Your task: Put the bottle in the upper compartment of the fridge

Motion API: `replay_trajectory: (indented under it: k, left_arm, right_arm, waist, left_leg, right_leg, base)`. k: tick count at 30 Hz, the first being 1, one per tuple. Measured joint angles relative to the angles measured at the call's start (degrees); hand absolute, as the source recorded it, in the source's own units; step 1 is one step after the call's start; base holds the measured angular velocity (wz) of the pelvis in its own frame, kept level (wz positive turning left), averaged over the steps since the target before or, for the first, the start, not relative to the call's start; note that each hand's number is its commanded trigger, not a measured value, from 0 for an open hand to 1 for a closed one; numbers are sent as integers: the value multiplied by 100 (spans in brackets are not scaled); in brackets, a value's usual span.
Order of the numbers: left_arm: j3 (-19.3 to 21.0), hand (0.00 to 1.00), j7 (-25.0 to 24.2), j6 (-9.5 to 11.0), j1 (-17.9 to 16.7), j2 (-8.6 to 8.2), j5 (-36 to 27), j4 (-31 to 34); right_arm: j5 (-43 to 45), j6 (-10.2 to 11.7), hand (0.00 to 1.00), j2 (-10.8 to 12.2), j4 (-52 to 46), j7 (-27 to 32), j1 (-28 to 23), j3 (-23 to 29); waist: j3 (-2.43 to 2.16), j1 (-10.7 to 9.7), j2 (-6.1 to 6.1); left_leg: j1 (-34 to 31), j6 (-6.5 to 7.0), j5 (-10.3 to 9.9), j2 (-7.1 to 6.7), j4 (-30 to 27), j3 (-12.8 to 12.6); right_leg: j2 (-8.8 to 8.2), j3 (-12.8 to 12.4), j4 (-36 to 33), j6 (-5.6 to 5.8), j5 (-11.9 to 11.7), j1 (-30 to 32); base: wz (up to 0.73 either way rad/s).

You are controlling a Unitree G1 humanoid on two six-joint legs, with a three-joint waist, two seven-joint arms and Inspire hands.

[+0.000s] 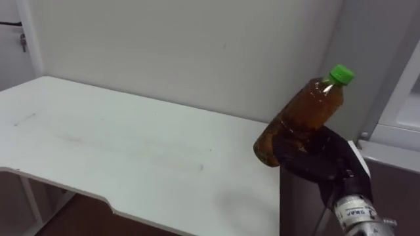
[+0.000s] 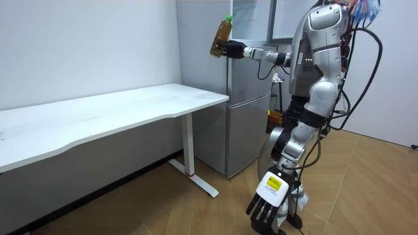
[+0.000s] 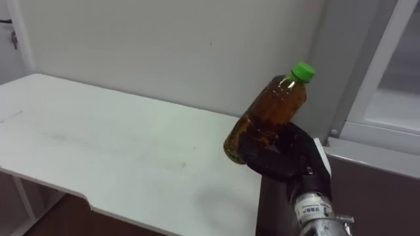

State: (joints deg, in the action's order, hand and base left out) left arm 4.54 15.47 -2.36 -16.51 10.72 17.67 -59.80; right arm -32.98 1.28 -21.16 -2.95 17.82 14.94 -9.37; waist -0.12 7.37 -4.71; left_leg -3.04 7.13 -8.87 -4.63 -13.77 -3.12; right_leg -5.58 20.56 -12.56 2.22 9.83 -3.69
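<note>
1. The base of the bottle (image 3: 269,115) sticks out to the left of the curled fingers of the right hand (image 3: 282,157).
2. The fridge (image 2: 248,124) is cut off by the eye views' right edge and by the room view's top edge.
3. The table (image 1: 98,144) runs past the eye views' left and lower edges.
</note>
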Motion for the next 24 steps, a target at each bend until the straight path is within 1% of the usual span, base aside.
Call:
replay_trajectory:
  k: [1, 2, 3, 4, 6, 7, 10, 11, 16, 18, 20, 24]
  left_arm:
    - [9, 0, 9, -3, -13, -4, -1, -29]
    - [18, 0, 10, -3, -15, -5, -1, -45]
    - [45, 0, 10, -5, -21, -6, -1, -50]
    - [132, 0, 10, 0, -25, -17, 1, -50]
    - [238, 0, 10, 12, -27, -38, 0, -51]
    - [265, 0, 10, 37, -31, -37, 0, -53]
    - [299, 0, 13, 63, -71, -36, 2, -53]
    - [301, 0, 13, 67, -76, -36, 2, -53]
    - [401, 0, 22, 69, -117, -45, 12, -48]
    - [430, 0, 30, 69, -144, -61, 10, -49]
    - [432, 0, 35, 69, -157, -66, 3, -49]
    - [432, 0, 35, 71, -203, -66, 5, -55]
  right_arm:
    - [9, 0, 100, -35, -132, -16, 0, 66]
    - [10, 0, 100, -71, -210, -14, 0, 95]
    - [11, -1, 100, -161, -368, -16, 0, 164]
    - [87, -1, 100, -249, -534, -1, 0, 250]
    - [268, -1, 100, -351, -779, -1, 0, 423]
    - [412, 0, 100, -394, -951, 34, 0, 541]
    - [445, 51, 100, -471, -1230, 156, 0, 845]
    - [446, 63, 100, -487, -1253, 203, 0, 894]
    - [453, 63, 100, -499, -1305, 498, -65, 1399]
    - [453, 63, 100, -498, -1305, 520, -73, 1551]
    - [458, 62, 100, -498, -1304, 530, -73, 1710]
    - [700, 61, 100, -499, -1304, 527, -73, 1845]
  waist:
    - [-23, -19, 23]
    - [-29, -26, 32]
    - [-37, -31, 35]
    - [-37, -36, 35]
    - [-38, -51, 33]
    - [-40, -88, 29]
    - [-46, -187, 7]
    - [-51, -214, -5]
    - [-15, -398, -110]
    - [-5, -437, -125]
    - [-15, -468, -148]
    - [-4, -567, -129]
  left_leg:
    - [15, 2, 0, -2, 5, -5]
    - [24, 3, 0, -3, 9, -5]
    - [43, 4, 1, -7, 21, -7]
    - [63, 4, 1, -3, 24, -24]
    - [74, 3, 1, 10, 25, -66]
    - [77, 2, 1, 14, 27, -81]
    - [92, 1, 0, 20, 27, -106]
    - [97, 1, 0, 21, 28, -111]
    - [107, -32, -17, 38, 27, -155]
    - [103, -33, -19, 46, 27, -176]
    - [117, -43, -36, 84, 24, -247]
    - [149, -47, -43, 100, 23, -258]
  right_leg:
    - [-5, -2, -6, 0, 0, -7]
    - [-7, -2, -8, 0, 0, -12]
    - [-11, -2, -10, 0, 0, -22]
    - [-12, -5, -11, 1, 0, -33]
    - [-22, -18, -11, 1, 0, -32]
    - [-28, -30, -11, 1, 0, -28]
    - [-25, -41, -9, 0, 0, -36]
    - [-25, -43, -8, 0, 0, -40]
    - [7, -141, -14, -6, -8, -24]
    - [0, -141, -13, -11, -19, -8]
    - [27, -161, -9, -17, -55, 1]
    - [62, -180, -7, -18, -64, -32]
  base:
    - [-4]
    - [0]
    - [-4]
    - [-6]
    - [-10]
    - [-10]
    - [-5]
    - [-4]
    - [-6]
    - [-9]
    - [-16]
    - [-3]
